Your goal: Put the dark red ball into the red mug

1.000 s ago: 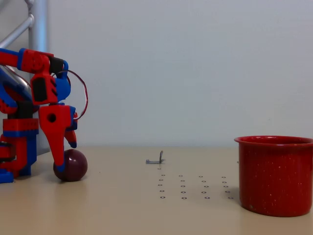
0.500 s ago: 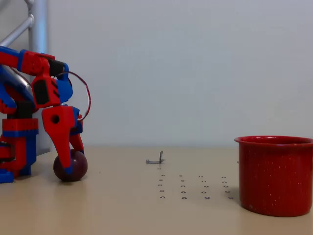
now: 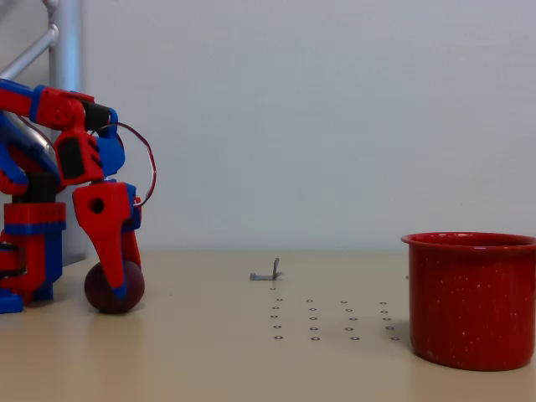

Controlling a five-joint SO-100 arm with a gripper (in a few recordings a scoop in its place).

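Ball (image 3: 105, 295) on tabletop (image 3: 251, 360) at far left, hand (image 3: 117, 280) reaching down in front of it (fingers overlapping it). Mug (image 3: 473, 300) well apart at far right; small bracket (image 3: 266, 273) between, further back.

Dark red ball (image 3: 105, 293) on table far left, red mug (image 3: 471, 300) upright right

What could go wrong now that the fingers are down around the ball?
The dark red ball is round and rests on the table, so it may roll or squirt out if the gripper pinches off-centre. The red mug stands far across the table at the right of the fixed view; a weak hold could drop the ball on that carry.
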